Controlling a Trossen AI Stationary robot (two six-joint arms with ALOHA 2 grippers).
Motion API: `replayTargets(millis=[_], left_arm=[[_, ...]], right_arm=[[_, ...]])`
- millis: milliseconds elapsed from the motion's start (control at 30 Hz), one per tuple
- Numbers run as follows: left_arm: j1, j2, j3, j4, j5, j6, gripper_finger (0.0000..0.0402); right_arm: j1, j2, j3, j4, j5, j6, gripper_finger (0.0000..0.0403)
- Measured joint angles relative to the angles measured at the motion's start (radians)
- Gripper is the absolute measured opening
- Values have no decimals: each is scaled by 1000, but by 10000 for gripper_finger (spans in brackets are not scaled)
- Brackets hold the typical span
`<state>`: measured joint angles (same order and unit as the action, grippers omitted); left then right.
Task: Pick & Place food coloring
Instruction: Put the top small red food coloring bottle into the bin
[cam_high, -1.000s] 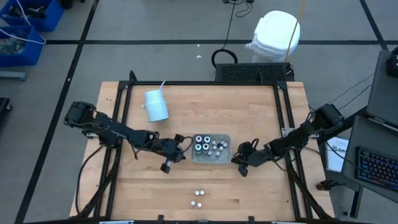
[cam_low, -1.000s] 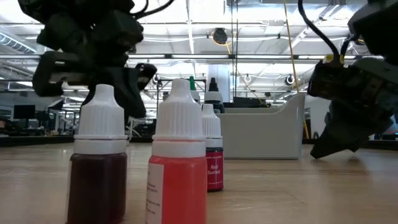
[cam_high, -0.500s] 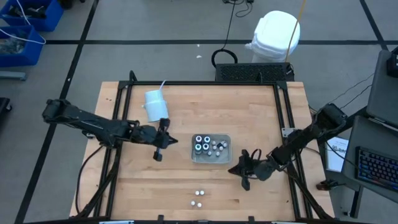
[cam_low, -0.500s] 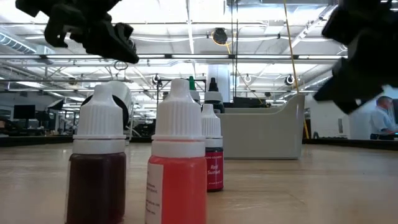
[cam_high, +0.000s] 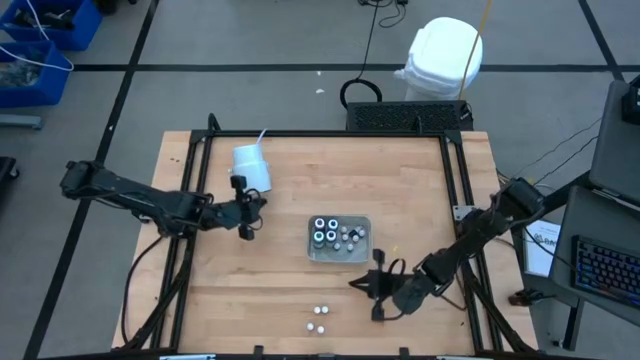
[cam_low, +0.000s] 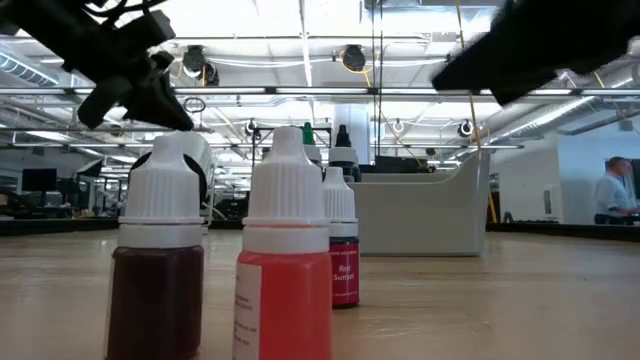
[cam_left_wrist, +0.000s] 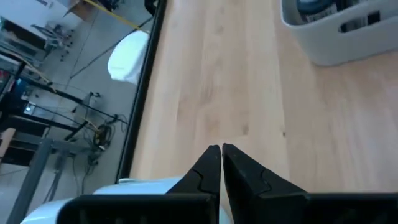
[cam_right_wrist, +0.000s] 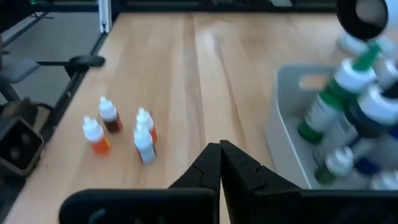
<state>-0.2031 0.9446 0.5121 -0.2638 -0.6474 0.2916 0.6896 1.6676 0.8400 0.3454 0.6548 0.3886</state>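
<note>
High: loose food coloring bottles (cam_high: 318, 319) at table's 6 o'clock; right gripper (cam_high: 378, 296) just beside, bottles at its 8 o'clock (nearer arm). Left gripper (cam_high: 243, 212) well apart by cup (cam_high: 252, 168).
Low: bottles upright.
Wrists: both jaws pinched together, empty; tray (cam_right_wrist: 292, 112) holds other bottles.

The wooden table (cam_high: 290, 290) has a light plank top inside a black metal frame (cam_high: 196, 180). Near its centre, slightly toward 3 o'clock, stands a grey rectangular plastic tray (cam_high: 340, 239) with bottles inside. At about 10 o'clock from the tray, near the far edge, a white cup (cam_high: 251, 167) with a straw lies on its side. At 6 o'clock from the tray, close to the near edge, a small group of food coloring bottles (cam_high: 318, 319) with white caps stands upright directly on the wood; their bodies are orange, red and dark red-brown.
</note>
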Motion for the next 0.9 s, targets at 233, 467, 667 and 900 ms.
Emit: replayTargets(millis=[233,467,667,900], left_arm=[[0,-26,0,14,32,-26,7],[0,-22,0,13,45,-16,23],[0,-23,0,42,45,-16,41],[0,-22,0,46,69,-17,32]], right_arm=[[-24,159,235,-4,-43,-68,0],[-34,268,546,-281,-83,-44,59],[-31,364,766,-511,-135,58,143],[-6,437,840,-792,-110,220,186]])
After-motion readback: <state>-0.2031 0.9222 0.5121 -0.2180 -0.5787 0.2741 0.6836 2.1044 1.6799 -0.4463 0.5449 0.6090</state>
